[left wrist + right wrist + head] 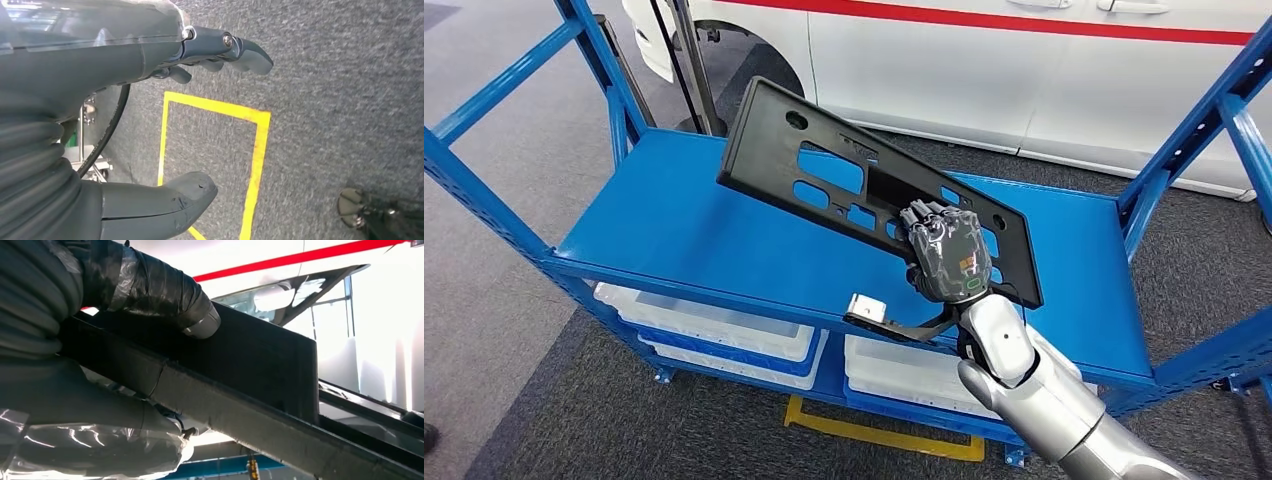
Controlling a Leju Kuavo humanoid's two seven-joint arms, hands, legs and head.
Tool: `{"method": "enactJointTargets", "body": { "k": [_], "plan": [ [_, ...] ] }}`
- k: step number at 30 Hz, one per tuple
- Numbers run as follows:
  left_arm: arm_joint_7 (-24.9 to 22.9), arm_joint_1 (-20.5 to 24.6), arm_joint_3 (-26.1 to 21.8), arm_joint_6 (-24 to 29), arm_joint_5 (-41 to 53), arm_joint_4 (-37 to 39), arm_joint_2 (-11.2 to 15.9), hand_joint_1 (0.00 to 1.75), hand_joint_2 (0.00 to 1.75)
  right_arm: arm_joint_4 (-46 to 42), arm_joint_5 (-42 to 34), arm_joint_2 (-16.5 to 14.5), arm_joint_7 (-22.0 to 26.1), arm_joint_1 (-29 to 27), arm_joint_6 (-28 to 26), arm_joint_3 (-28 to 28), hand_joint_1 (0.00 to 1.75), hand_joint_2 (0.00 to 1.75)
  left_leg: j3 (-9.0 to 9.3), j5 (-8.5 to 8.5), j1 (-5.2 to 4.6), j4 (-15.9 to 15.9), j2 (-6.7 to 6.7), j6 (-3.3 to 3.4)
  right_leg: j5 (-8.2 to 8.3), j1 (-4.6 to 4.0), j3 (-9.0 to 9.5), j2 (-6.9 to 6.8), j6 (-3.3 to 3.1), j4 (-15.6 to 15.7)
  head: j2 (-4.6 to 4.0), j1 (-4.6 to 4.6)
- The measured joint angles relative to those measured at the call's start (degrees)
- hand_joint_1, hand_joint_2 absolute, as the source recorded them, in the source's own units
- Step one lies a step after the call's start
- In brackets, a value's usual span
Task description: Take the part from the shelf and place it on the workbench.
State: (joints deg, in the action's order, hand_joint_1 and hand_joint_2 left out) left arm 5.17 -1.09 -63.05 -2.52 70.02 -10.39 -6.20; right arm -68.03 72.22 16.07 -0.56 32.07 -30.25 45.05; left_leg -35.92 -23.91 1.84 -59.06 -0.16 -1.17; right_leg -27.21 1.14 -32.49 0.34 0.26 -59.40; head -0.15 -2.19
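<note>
The part (824,150) is a long flat black plastic panel with several cut-outs. It is tilted up above the blue shelf (674,230), its far end raised toward the upper left. My right hand (946,250) grips its nearer end from the front, fingers over the face. In the right wrist view the part (260,365) runs across the picture with my thumb (165,290) pressed on its edge. My left hand (150,115) hangs over the grey floor, fingers apart and holding nothing.
Blue shelf uprights (1214,110) rise at both sides. White bins (714,325) sit on the lower level. A white car with a red stripe (1024,60) stands behind the shelf. Yellow tape (255,150) marks the floor, and a dark shoe (352,205) is near it.
</note>
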Motion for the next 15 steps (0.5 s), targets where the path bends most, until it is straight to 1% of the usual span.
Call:
{"method": "enactJointTargets", "body": {
  "k": [1,2,4,5,6,7,8,9,10,11,12,13,14,15],
  "plan": [
    [0.0,-0.2,0.0,-0.1,0.1,-0.1,0.0,0.00,1.75,-0.4,0.0,0.0,0.1,-0.3,0.1,-0.2,1.75,1.75,-0.57,-1.34,0.07,-1.1,0.03,-0.20,0.47,0.07,-0.41,-0.08,-0.64,0.2,0.00,-0.01],
    [0.0,-0.3,0.0,-0.3,0.2,-0.3,0.0,0.00,1.75,-0.8,0.0,0.1,0.1,-0.6,0.2,-0.3,1.75,1.75,-1.49,-3.57,0.12,-3.5,0.06,-0.28,0.98,0.10,-0.92,-0.18,-1.19,0.3,0.00,-0.02],
    [0.0,-0.6,0.0,-0.7,0.3,-0.8,0.0,0.00,1.75,-1.5,0.0,0.3,0.1,-1.3,0.5,-0.6,1.75,1.75,-3.82,-8.76,0.02,-10.9,0.08,-0.33,1.87,-0.31,-2.19,-0.33,-1.78,0.2,0.00,-0.04],
    [0.0,-0.8,0.0,-1.0,0.4,-1.1,0.0,0.00,1.75,-1.8,-0.1,0.5,0.2,-1.7,0.8,-0.7,1.75,1.75,-4.53,-10.31,-0.06,-14.2,0.07,-0.30,2.32,-0.54,-2.86,-0.39,-1.88,0.1,0.00,-0.04],
    [0.0,-0.9,0.0,-1.4,0.5,-1.4,0.0,0.00,1.75,-2.1,-0.2,0.7,0.2,-2.0,1.1,-0.9,1.75,1.75,-4.38,-10.67,-0.14,-15.8,0.08,-0.20,2.76,-0.75,-3.54,-0.45,-1.94,0.0,0.00,-0.04],
    [0.0,-1.0,0.0,-1.8,0.7,-1.8,-0.1,0.00,1.75,-2.5,-0.3,0.9,0.2,-2.3,1.4,-1.1,1.75,1.75,-3.20,-9.98,-0.23,-15.3,0.08,0.02,3.19,-0.94,-4.22,-0.48,-1.95,-0.1,0.00,-0.04],
    [-0.1,-1.2,0.0,-2.3,0.9,-2.3,-0.1,0.00,1.75,-2.9,-0.5,1.2,0.3,-2.5,1.7,-1.4,1.75,1.75,-0.87,-8.62,-0.35,-12.5,0.08,0.36,3.58,-1.09,-4.85,-0.47,-1.92,-0.3,0.00,-0.04],
    [-0.1,-1.3,0.0,-2.7,1.0,-2.8,-0.1,0.00,1.75,-3.3,-0.7,1.4,0.3,-2.6,2.0,-1.7,1.75,1.75,2.05,-7.61,-0.49,-8.4,0.08,0.80,3.95,-1.20,-5.40,-0.46,-1.83,-0.5,0.00,-0.04],
    [-0.2,-1.4,0.0,-3.2,1.2,-3.5,-0.2,0.00,1.75,-3.7,-0.9,1.7,0.4,-2.8,2.3,-2.1,1.75,1.75,4.70,-6.98,-0.70,-4.5,0.10,1.13,4.33,-1.31,-5.84,-0.45,-1.65,-0.7,0.00,-0.03],
    [-0.2,-1.5,0.0,-3.7,1.4,-4.1,-0.3,0.00,1.75,-4.2,-1.1,1.9,0.5,-2.9,2.5,-2.6,1.75,1.75,6.46,-6.68,-0.92,-1.7,0.10,1.39,4.70,-1.36,-6.09,-0.47,-1.39,-0.8,0.00,-0.01],
    [-0.4,-1.7,0.0,-4.2,1.6,-4.8,-0.4,0.00,1.75,-4.5,-1.4,2.1,0.6,-2.9,2.9,-3.0,1.75,1.75,7.26,-6.73,-1.14,-0.1,0.10,1.54,5.11,-1.32,-6.22,-0.50,-1.04,-0.8,0.00,-0.01],
    [-0.6,-1.9,0.0,-4.9,1.8,-5.5,-0.5,0.00,1.75,-4.9,-1.8,2.3,0.7,-3.0,3.4,-3.4,1.75,1.75,7.22,-6.47,-1.34,0.2,0.09,1.66,5.59,-1.26,-6.25,-0.51,-0.65,-0.6,0.00,-0.01],
    [-0.8,-2.1,0.0,-5.6,2.1,-6.3,-0.8,0.00,1.75,-5.1,-2.4,2.4,0.9,-3.1,4.0,-3.6,1.75,1.75,6.89,-5.95,-1.34,0.5,0.09,1.93,6.08,-1.25,-6.31,-0.51,-0.26,-0.3,0.00,-0.01],
    [-1.0,-2.3,0.0,-6.3,2.4,-7.1,-1.0,0.00,1.75,-5.3,-3.0,2.6,1.1,-3.2,4.6,-4.0,1.75,1.75,6.59,-5.34,-1.25,0.9,0.21,2.30,5.98,-1.17,-6.57,-0.42,0.09,-0.3,0.00,-0.02]
  ]
}}
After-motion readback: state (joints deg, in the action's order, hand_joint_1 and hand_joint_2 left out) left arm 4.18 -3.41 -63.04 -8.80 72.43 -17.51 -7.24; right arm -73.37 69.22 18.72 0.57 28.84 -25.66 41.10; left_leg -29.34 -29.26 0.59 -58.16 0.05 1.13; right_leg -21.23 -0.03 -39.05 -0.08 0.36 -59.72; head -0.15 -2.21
